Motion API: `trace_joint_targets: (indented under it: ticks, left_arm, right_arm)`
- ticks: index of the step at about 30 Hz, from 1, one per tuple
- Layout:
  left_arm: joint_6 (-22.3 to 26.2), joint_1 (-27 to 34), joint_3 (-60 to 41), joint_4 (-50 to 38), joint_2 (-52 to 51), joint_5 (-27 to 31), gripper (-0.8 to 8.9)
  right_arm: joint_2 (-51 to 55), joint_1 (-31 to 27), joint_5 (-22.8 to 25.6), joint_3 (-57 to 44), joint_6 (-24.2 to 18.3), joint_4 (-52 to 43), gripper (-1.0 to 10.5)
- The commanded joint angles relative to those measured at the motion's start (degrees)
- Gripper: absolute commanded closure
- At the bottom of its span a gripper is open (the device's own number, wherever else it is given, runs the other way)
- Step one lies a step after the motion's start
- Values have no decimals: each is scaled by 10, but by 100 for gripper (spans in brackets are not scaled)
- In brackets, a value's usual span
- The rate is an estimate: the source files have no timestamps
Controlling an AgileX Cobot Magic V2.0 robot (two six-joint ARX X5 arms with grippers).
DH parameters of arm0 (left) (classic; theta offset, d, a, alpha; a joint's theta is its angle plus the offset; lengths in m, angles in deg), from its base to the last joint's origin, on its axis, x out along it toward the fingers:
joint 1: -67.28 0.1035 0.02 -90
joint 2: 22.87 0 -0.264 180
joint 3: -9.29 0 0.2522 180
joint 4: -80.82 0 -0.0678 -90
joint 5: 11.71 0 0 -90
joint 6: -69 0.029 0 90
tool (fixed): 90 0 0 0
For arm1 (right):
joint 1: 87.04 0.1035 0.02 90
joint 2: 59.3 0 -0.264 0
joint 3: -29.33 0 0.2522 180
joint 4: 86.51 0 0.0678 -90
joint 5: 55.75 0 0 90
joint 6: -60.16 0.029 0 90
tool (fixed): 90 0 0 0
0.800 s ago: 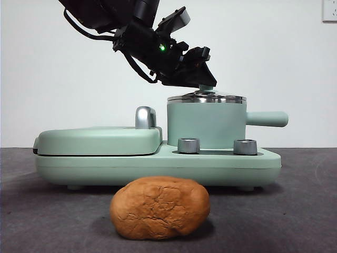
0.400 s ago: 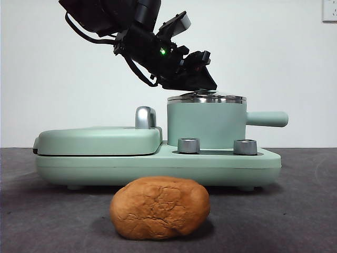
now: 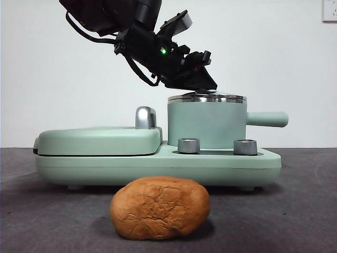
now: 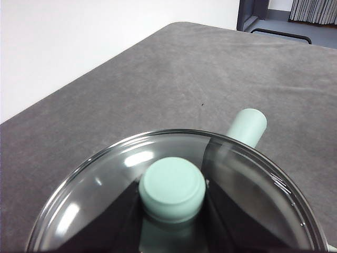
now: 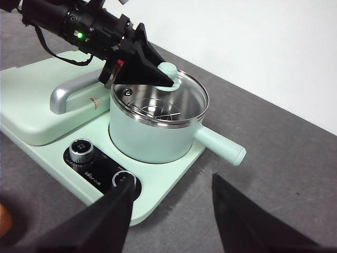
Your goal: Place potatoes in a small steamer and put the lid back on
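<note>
Left tool point(image 3: 202, 79) clamps the clear lid's point(image 4: 95, 195) mint knob point(image 4: 172, 188) (right tool point(image 5: 168, 211) gapes, empty).

A lab-like test bench: bare white wall point(image 3: 274, 63), grey table point(image 4: 210, 68).

Front view: a low camera at table height, close to the near edge of the desk, looking level across it toward the far edge and wall. Left wrist view: a camera very near, looking steeply down onto the lid point(image 4: 174, 195), with a far corner of the desk beyond. Right wrist view: a higher, more distant camera looking obliquely down over the small steamer point(image 5: 158, 124) toward the desk's far edge. All three views share the small steamer with its lid; the front and right wrist views also share the left gripper point(image 5: 158, 74).
</note>
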Motion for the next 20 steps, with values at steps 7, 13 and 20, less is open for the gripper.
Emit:
trace_joint_targets:
  ticks: [7,13,20]
  left_arm:
    - [25,-2,15,-9,-9,33,804]
    - [45,6,15,-12,-45,33,804]
    - [35,14,15,10,-100,33,804]
  right_arm:
    - [-2,0,1,10,2,-2,713]
    - [-2,0,1,10,4,-2,713]
    - [-2,0,1,10,7,-2,713]
